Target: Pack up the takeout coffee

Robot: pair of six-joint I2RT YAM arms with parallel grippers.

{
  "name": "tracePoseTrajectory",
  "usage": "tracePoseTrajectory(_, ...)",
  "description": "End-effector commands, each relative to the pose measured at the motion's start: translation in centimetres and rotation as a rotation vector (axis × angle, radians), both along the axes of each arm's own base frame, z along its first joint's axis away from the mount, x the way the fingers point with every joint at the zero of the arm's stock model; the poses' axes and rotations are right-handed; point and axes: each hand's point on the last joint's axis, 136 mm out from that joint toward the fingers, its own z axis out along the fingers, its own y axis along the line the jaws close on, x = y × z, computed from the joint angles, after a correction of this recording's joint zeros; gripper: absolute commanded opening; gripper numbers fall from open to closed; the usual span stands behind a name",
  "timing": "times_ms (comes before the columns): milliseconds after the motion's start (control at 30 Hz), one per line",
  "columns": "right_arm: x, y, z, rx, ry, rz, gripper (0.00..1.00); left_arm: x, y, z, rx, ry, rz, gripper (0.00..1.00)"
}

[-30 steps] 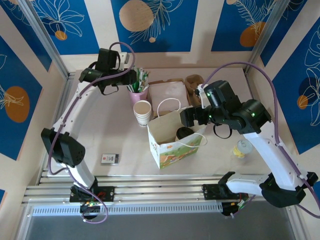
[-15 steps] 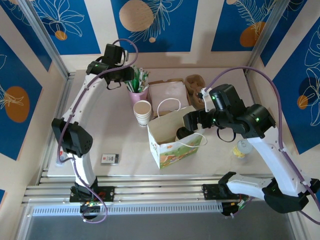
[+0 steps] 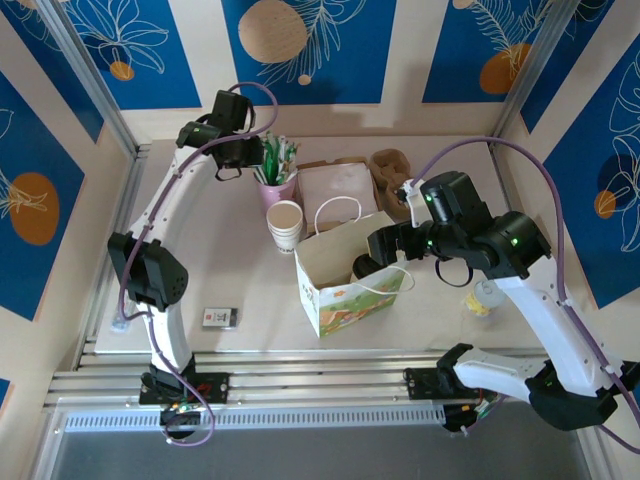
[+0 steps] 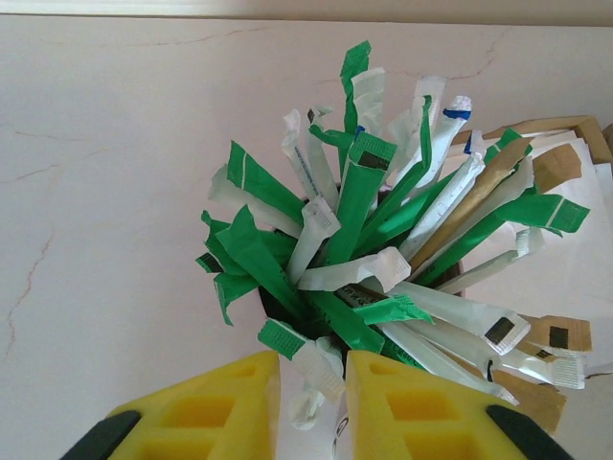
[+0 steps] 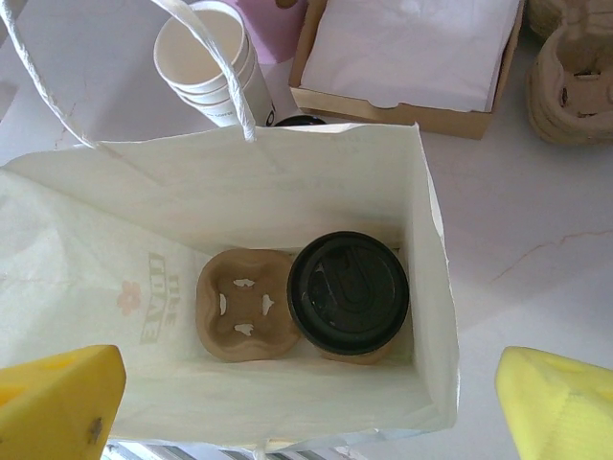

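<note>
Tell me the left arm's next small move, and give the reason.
Probably close the left end effector on the white stick packet standing between its fingers: they flank it with a little gap showing. The lidded coffee already sits in the bag, so a stick looks like the next item.

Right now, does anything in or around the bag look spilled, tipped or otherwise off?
Nothing stands out. The takeout coffee stands upright in the paper bag, lid on, beside the empty slot of a cardboard carrier. No spill shows. The stack of paper cups beside the bag is upright.
</note>
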Motion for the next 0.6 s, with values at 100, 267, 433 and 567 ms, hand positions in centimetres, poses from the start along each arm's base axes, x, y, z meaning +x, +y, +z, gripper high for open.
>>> tracePoseTrajectory(100,-0.4,0.1,0.2,0.021,-0.011,0.025,0.99,0.4,0.7,0.2,0.023,-0.002,0.028,0.24)
tracePoseTrajectory(267,-0.5,0.1,0.1,0.024,-0.007,0.027,0.99,0.6,0.3,-0.1,0.013,0.000,0.025,0.26)
tracePoseTrajectory(433,-0.6,0.0,0.1,0.026,-0.010,0.025,0.99,0.9,-0.3,0.6,-0.002,-0.025,0.019,0.34)
tracePoseTrajectory(567,-0.7,0.0,0.0,0.028,-0.008,0.025,0.99,1.2,-0.4,0.2,0.011,-0.013,0.023,0.33)
